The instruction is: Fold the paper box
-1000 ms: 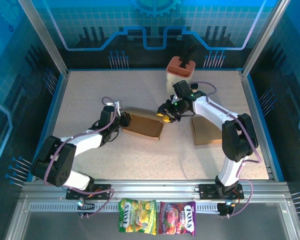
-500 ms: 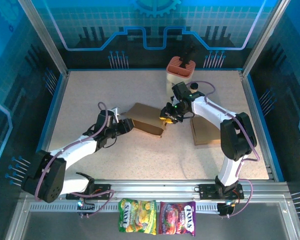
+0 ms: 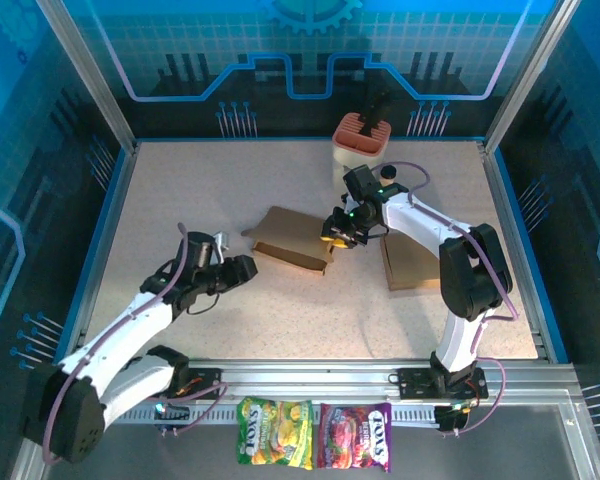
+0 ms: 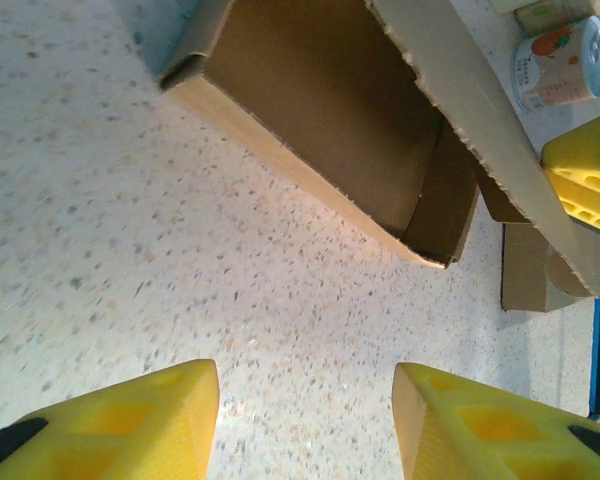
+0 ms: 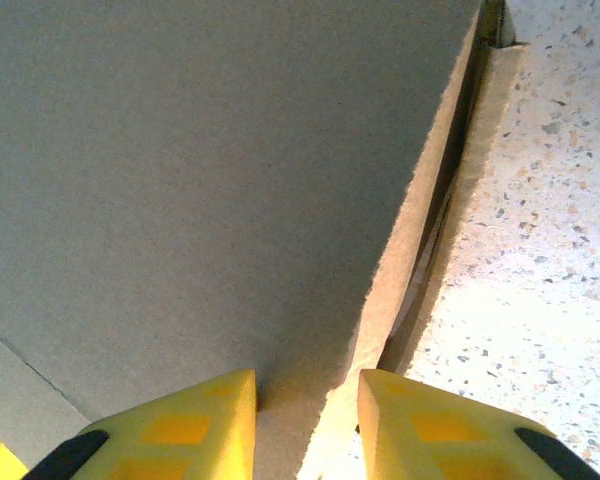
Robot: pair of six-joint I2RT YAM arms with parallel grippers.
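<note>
Overhead, right jaws at paper box (image 3: 285, 238), wrist view shows them pinching its flap (image 5: 200, 180), left jaws wide

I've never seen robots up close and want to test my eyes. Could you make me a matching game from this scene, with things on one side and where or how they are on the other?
Things:
1. left gripper
2. right gripper
3. candy bags
4. flat card

Places or states:
A. closed on the raised flap of the box
B. lying on the table, right of the box
C. open, apart from the box
D. off the table, in front of the arm bases

Pairs: 1-C, 2-A, 3-D, 4-B.
</note>
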